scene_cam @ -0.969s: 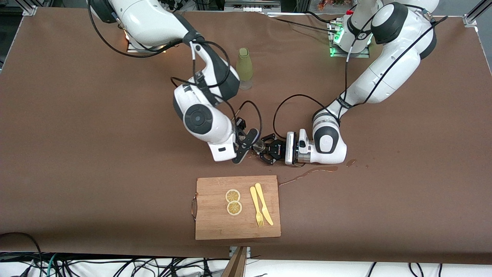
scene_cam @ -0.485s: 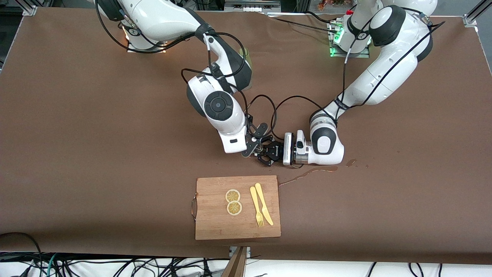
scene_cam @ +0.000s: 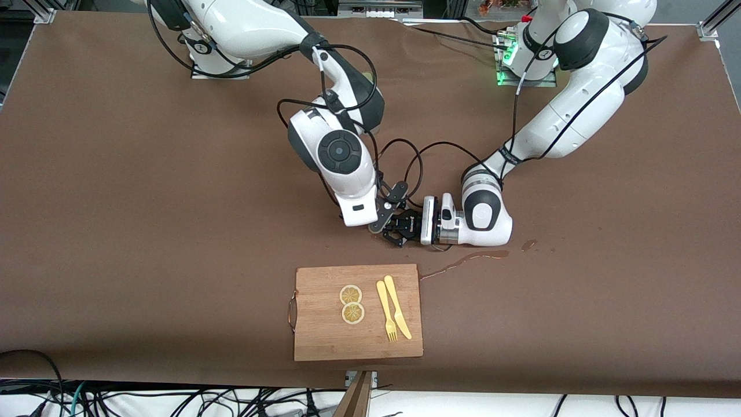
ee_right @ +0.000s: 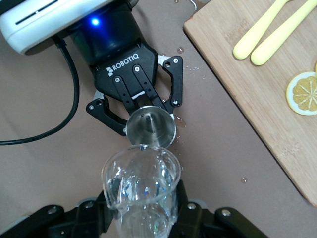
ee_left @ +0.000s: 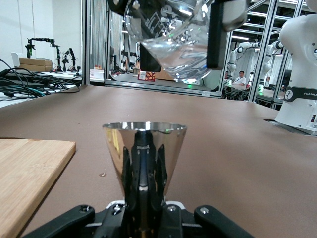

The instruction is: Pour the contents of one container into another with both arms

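The left gripper (scene_cam: pixel 399 229) lies low and level over the table (scene_cam: pixel 116 202), its jaws pinching a steel cup (ee_right: pixel 150 129) that stands upright. The right gripper (scene_cam: pixel 389 209) hangs just above it, jaws clamped on a glass beaker (ee_right: pixel 142 191) – tilted, its lip over the cup's mouth. Nearer the front camera lies a cutting board (scene_cam: pixel 324 341) (lemon slices (scene_cam: pixel 351 304), fork (scene_cam: pixel 386 311), knife (scene_cam: pixel 398 307)); a spilled streak (scene_cam: pixel 463 260) runs beside it.
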You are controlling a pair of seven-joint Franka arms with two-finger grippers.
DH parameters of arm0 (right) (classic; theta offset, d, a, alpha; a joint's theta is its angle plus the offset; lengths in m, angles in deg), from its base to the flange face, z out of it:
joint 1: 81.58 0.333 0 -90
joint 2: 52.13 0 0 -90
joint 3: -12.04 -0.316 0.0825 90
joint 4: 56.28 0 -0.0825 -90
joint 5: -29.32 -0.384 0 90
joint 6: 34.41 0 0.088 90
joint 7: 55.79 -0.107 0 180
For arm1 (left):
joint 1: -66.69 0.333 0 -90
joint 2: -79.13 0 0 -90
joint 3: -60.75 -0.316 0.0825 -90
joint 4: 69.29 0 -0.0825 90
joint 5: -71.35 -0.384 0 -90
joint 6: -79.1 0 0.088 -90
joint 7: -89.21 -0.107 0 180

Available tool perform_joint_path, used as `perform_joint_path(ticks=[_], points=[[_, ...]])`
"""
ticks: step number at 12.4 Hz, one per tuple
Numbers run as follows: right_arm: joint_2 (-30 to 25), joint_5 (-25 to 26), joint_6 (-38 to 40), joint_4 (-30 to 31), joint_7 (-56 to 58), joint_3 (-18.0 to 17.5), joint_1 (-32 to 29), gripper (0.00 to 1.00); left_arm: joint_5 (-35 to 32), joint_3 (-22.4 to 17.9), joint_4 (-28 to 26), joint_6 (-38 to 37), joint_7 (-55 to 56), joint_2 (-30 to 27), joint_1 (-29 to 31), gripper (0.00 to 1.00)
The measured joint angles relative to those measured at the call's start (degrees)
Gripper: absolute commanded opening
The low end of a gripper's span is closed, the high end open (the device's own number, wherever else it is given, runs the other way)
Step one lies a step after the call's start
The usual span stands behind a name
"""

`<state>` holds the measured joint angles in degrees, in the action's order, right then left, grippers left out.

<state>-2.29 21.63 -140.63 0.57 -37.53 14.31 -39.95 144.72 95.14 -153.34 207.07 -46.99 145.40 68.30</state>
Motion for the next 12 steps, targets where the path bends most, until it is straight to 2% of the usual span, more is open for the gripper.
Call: perform_joint_path(ticks=[4, 12], points=[[0.0, 3.2, 0.0, 0.0, -0.3, 0.0, 0.7, 0.00, 2.5, 0.1, 0.1, 0.0, -2.7, 0.3, 0.0, 0.00], [0.2, 8.3, 0.4, 0.1, -0.3, 0.0, 2.1, 0.00, 2.5, 0.1, 0.1, 0.0, -3.0, 0.4, -0.3, 0.00]])
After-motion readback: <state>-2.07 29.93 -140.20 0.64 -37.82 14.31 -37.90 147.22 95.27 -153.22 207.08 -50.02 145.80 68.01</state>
